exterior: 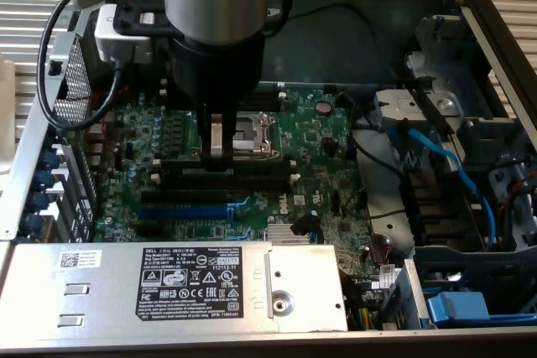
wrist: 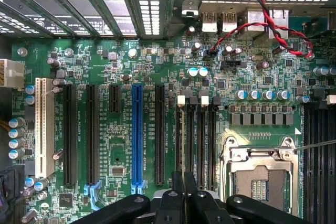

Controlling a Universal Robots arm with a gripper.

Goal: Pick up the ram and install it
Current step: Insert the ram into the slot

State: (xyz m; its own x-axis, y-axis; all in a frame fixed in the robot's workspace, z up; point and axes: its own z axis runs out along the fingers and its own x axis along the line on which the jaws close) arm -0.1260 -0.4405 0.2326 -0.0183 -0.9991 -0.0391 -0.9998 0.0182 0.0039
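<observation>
Evidently past the pick-up and well into the fitting. Works inside a wide, open grey sheet-metal computer case [exterior: 369, 39], over a large green motherboard [exterior: 327, 148] crowded with small parts. Stands apart from the silver power-supply box [exterior: 101, 282] with its black label, along the case's near edge in the exterior view. Reaches down by way of a thick grey cylindrical robot arm [exterior: 216, 6], next to a square metal processor socket [exterior: 252, 132] and directly above a bank of long black memory slots [exterior: 189, 180], short of the long blue expansion slot [exterior: 180, 213] nearer the power supply. Carries a long, thin dark ram [exterior: 256, 163], laid lengthways along those black slots and touching or nearly touching them. Grips it at mid-length with the dark two-fingered end effector [exterior: 220, 155], clenched almost together on the stick's thin edge, judging by the narrow gap in the wrist view. Cannot tell whether fully seated, half pressed in, or only resting on the slot mouth. Shows small white latches [wrist: 181, 99] at the slot ends in the wrist view, with no sure sign of closing over the stick. Counts, then, as follows: lifting done, lining up with a slot done or very nearly; pressing home, latching and letting go not yet confirmed by anything visible.
</observation>
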